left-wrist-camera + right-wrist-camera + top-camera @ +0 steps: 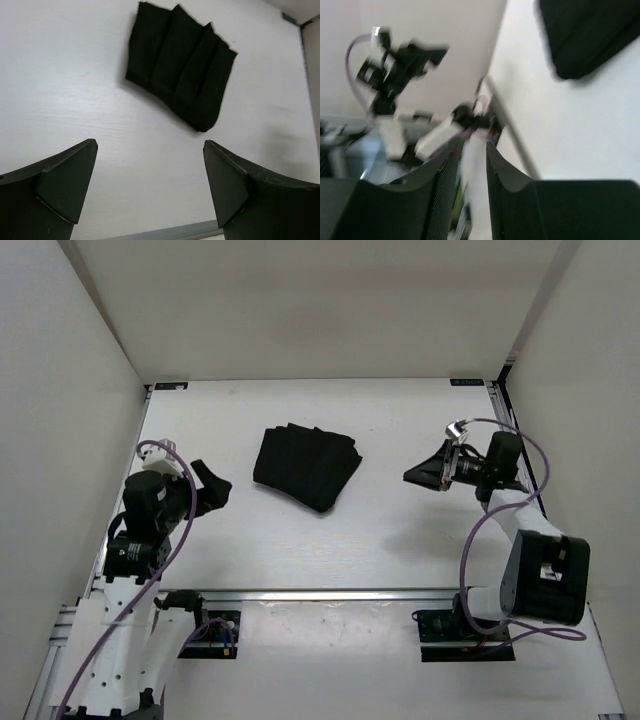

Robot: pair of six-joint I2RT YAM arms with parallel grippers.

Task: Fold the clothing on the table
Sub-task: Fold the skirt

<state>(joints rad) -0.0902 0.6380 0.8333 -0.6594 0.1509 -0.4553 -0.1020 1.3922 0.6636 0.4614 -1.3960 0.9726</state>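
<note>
The black clothing (305, 468) lies folded into a compact bundle in the middle of the white table (400, 550), with pleat-like creases showing in the left wrist view (177, 65). My left gripper (213, 485) hovers left of it, jaws wide open and empty (150, 145). My right gripper (410, 477) hangs to the right of the clothing, apart from it and turned on its side. Its fingers stand a narrow gap apart with nothing between them (472, 145). A corner of the clothing (590, 35) shows in the blurred right wrist view.
White walls (70, 360) close in the table on the left, back and right. An aluminium rail (330, 593) runs along the near edge, with the arm bases (465, 625) in front of it. Purple cables (545, 480) loop off both arms.
</note>
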